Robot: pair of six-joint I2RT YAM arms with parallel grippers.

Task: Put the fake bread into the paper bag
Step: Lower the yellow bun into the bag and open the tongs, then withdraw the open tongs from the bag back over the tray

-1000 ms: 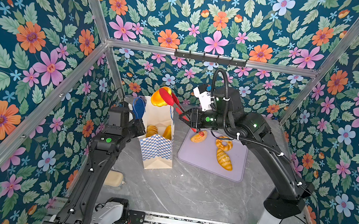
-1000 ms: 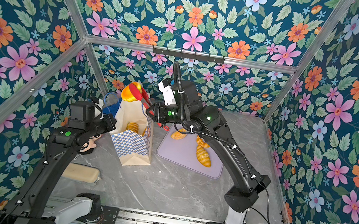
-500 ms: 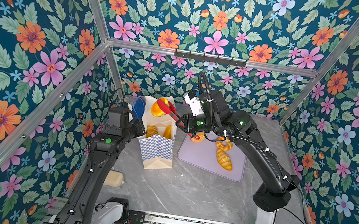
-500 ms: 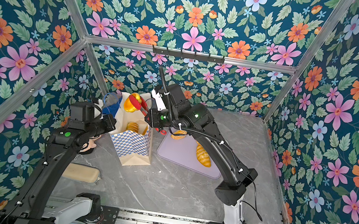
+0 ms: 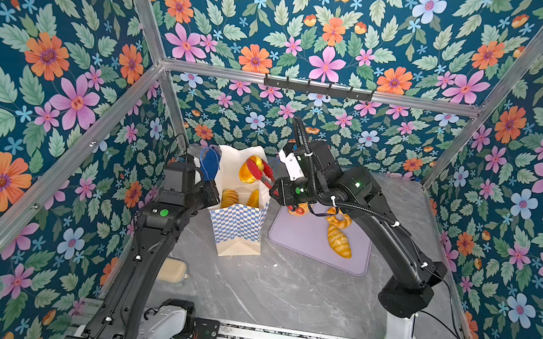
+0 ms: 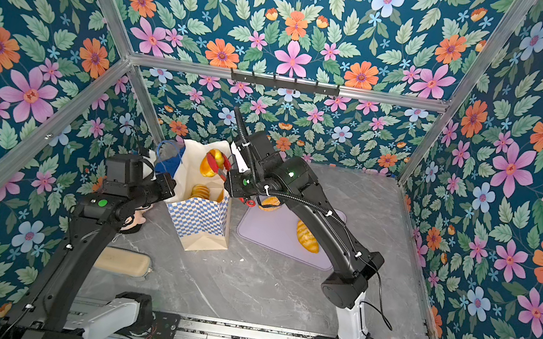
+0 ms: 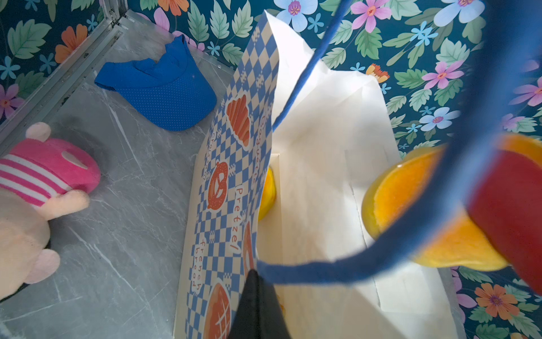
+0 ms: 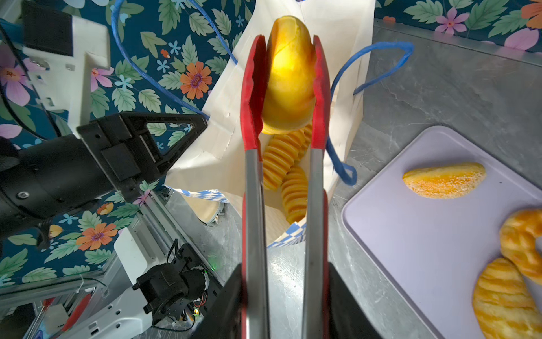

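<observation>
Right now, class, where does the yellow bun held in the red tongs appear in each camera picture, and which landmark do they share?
In a top view: bun just left of centre, over the open paper bag.
In a top view: bun likewise, further left.
Left wrist: bun blurred, behind the blue cord.
Right wrist: bun between the red tongs.
Shared landmark: the paper bag.

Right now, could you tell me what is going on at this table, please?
The right gripper holds red-tipped tongs that clasp a golden bun over the open paper bag. The left gripper pinches the bag at its top edge, holding the mouth open. Some ridged rolls already lie inside; three more pastries wait on the lilac tray.
</observation>
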